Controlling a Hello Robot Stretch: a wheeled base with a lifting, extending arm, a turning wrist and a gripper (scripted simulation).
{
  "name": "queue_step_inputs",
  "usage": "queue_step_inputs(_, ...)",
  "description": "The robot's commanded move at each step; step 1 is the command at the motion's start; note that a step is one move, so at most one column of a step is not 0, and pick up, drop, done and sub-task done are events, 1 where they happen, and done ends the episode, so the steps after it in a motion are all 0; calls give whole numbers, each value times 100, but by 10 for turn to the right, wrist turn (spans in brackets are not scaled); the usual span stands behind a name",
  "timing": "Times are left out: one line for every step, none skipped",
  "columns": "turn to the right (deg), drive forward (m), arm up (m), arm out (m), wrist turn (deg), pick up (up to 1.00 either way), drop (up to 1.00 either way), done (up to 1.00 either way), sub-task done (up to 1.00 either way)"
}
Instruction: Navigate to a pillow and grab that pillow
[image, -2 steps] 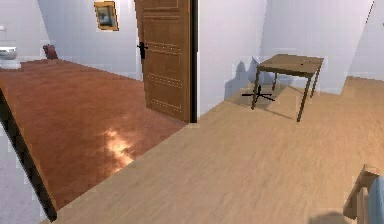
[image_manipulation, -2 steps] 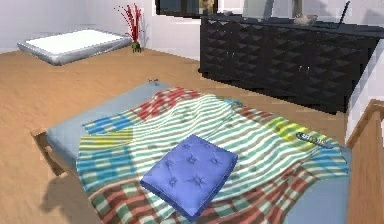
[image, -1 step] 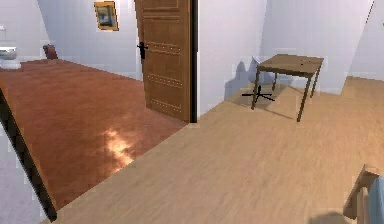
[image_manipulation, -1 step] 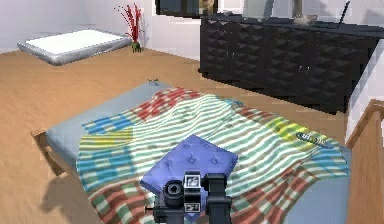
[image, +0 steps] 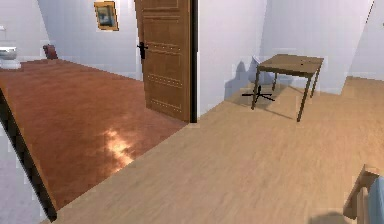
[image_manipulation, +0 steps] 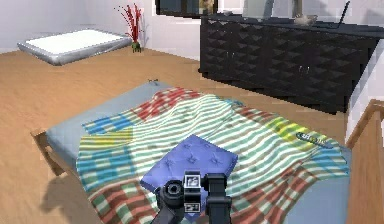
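A: Where does the blue pillow (image_manipulation: 196, 160) lie?
B: On the striped bed (image_manipulation: 275, 140), at the far end of the gripper (image_manipulation: 185, 200), low in the arm side view.
A: Does the gripper hold it?
B: Cannot be told; it lies on bedding.

You're looking across a bed (image_manipulation: 62, 133) covered by a striped patchwork quilt (image_manipulation: 240, 135), with a blue pillow (image_manipulation: 198, 160) lying on it toward the bottom. The gripper (image_manipulation: 176, 204) sits at the bottom edge, right by that pillow, and you can't tell whether it holds anything. Beyond the bed, a long dark dresser (image_manipulation: 285, 55) lines the wall. Upper left, a red plant (image_manipulation: 131, 20) stands beside a low white mattress (image_manipulation: 75, 43).
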Motion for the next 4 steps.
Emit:
queue_step_inputs(0, 0, 0, 0, 450, 0, 0, 0, 0)
queue_step_inputs(0, 0, 0, 0, 450, 0, 0, 0, 0)
queue_step_inputs(0, 0, 0, 0, 450, 0, 0, 0, 0)
queue_step_inputs(0, 0, 0, 0, 120, 0, 0, 0, 0)
